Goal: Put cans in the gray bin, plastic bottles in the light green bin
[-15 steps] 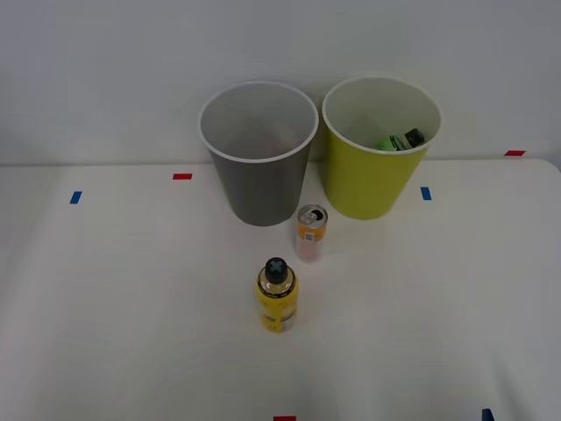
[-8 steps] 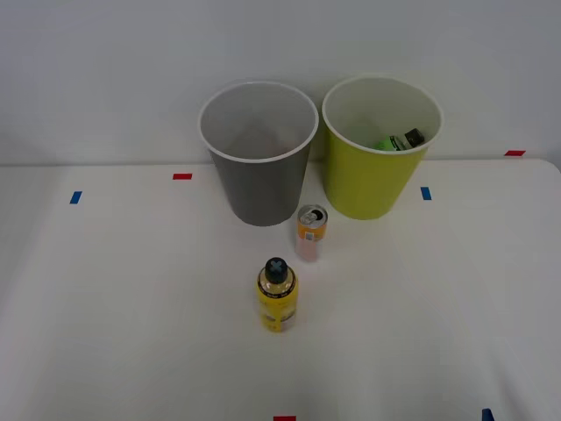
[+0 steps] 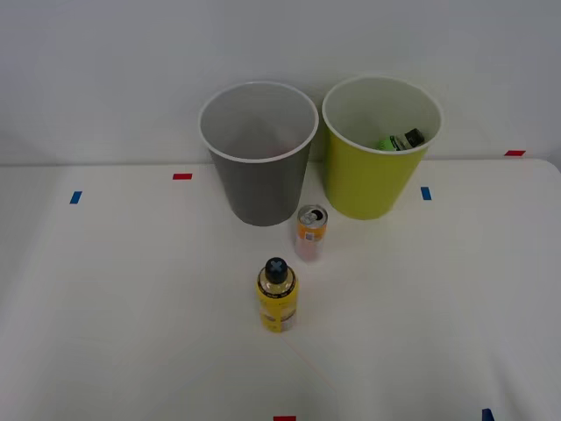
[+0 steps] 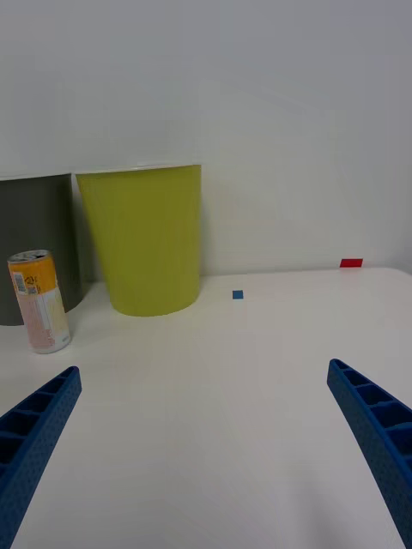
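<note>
**Inspector:** Report the desk (image 3: 105,307), left to right.

**Assistant:** Gray bin (image 3: 259,162) at the back, upright, mouth open; I see nothing inside it. In front of it and well apart stands the bottle (image 3: 277,295), upright, black cap on. Next, the can (image 3: 310,232), upright, just before the gap between the two bins, near both but touching neither. Rightmost, the green bin (image 3: 377,153), which already holds a green item with a dark end, likely a bottle.

**Inspector:** Why that layout?

**Assistant:** In my judgement, both items stand upright and apart from each other so each can be gripped from the side without disturbing the other. The bins sit side by side behind them, a short carry away.

**Inspector:** The pincer?

**Assistant:** The right pincer (image 4: 206,446) is spread wide and holds nothing. In the wrist view it sits low over the desk, facing the bins, with the can off to one side rather than between the fingers.

**Inspector:** Progress?

**Assistant:** Can and bottle both unsorted.
</note>
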Available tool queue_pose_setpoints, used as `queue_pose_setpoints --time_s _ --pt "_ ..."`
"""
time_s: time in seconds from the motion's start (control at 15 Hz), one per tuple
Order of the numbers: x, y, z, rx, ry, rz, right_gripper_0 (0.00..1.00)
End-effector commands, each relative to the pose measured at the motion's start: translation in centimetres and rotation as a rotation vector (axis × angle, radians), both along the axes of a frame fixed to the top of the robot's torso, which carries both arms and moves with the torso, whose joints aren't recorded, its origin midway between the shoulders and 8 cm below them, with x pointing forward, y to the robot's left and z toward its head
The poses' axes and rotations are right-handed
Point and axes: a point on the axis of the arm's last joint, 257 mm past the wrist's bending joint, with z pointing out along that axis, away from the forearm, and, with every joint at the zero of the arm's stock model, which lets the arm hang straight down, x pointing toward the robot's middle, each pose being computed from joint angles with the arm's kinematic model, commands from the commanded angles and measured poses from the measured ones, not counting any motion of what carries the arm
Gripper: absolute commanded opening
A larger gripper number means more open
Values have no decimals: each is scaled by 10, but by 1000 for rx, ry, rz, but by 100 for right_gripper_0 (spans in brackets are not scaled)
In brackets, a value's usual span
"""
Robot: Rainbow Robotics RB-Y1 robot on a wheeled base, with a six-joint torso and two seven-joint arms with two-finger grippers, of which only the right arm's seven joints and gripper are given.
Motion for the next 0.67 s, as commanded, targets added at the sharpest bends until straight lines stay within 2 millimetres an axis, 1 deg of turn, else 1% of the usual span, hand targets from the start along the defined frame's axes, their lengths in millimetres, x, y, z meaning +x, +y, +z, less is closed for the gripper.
queue_pose_setpoints --time_s 0.07,0.67 --pt "0 0 0 0 0 0 100" --pt "0 0 0 0 0 0 100"
